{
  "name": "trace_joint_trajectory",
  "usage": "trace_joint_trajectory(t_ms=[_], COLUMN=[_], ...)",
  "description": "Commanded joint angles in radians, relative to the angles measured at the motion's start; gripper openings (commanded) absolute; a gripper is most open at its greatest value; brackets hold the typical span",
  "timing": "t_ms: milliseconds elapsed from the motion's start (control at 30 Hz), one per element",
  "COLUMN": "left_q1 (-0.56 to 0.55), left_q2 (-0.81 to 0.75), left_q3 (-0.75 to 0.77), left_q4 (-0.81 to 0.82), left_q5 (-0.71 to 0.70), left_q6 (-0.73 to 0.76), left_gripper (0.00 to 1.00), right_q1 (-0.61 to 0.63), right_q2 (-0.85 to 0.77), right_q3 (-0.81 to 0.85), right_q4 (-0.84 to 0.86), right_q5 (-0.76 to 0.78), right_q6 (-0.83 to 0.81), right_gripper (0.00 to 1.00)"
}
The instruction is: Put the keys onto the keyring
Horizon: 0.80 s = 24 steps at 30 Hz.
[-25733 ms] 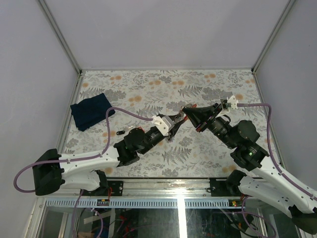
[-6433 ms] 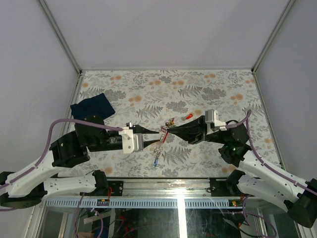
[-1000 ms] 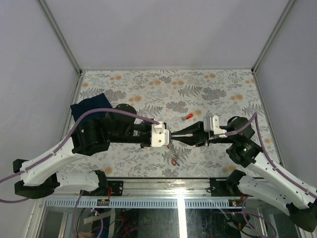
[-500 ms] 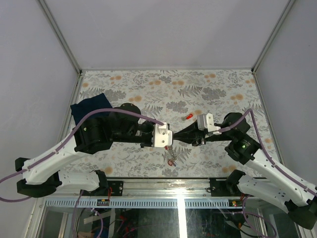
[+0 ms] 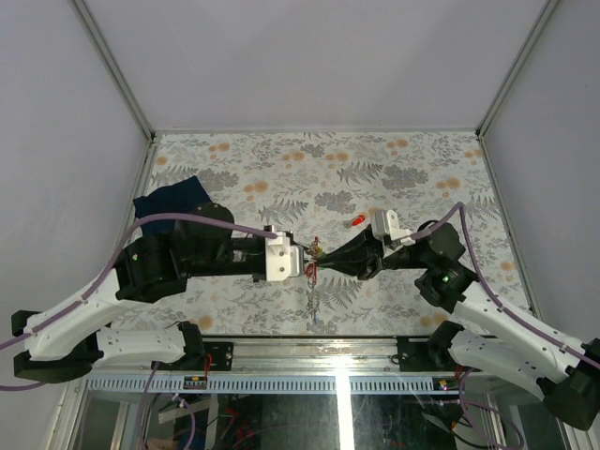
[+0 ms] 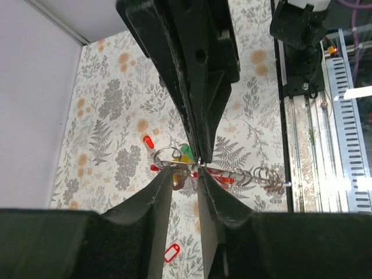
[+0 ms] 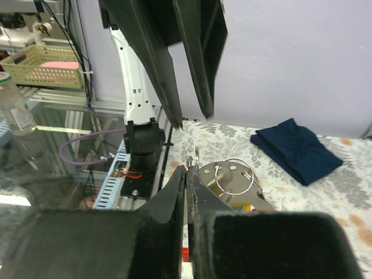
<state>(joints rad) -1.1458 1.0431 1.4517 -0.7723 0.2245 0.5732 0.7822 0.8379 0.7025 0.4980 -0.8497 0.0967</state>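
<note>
The keyring (image 5: pixel 313 253) hangs in the air between my two grippers above the table's front middle. Its red strap and chain of small rings (image 5: pixel 309 305) dangle below. My right gripper (image 5: pixel 321 265) is shut on a thin ring of the keyring (image 7: pixel 197 156). Beside it in the right wrist view are the grey fob (image 7: pixel 232 185) and a larger ring (image 7: pixel 235 174). My left gripper (image 6: pixel 183 174) is open, its tips either side of the keyring (image 6: pixel 167 156). Green (image 6: pixel 185 150) and yellow tags hang at the ring. A red-tagged key (image 5: pixel 357 221) lies on the table.
A folded dark blue cloth (image 5: pixel 173 208) lies at the table's left side. Another red-rimmed tag (image 6: pixel 171 253) lies on the floral table under my left gripper. The metal rail (image 5: pixel 337 349) runs along the near edge.
My left arm has drawn back to the left and its gripper sits higher. My right gripper has pushed left toward it. The keyring now hangs longer between the tips.
</note>
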Motion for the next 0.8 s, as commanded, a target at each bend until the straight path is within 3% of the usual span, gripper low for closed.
trace_joint_trajectory(t_ms=[0, 267, 767], left_q1=[-0.004, -0.005, -0.004], left_q2=[-0.066, -0.171, -0.208], left_q3=[-0.059, -0.200, -0.277], left_q4=[0.137, 0.293, 0.406], left_q5=[0.005, 0.057, 0.079], left_q6=[-0.074, -0.152, -0.164], left_gripper=[0.24, 0.17, 0.20], right_q1=[-0.007, -0.006, -0.007], right_q2=[0.031, 0.062, 0.046], right_q3=[-0.058, -0.092, -0.057], right_q4=[0.388, 0.570, 0.582], right_q5=[0.028, 0.106, 0.126], right_q6=[0.249, 0.351, 0.318], right_gripper=[0.00, 0.00, 0.00])
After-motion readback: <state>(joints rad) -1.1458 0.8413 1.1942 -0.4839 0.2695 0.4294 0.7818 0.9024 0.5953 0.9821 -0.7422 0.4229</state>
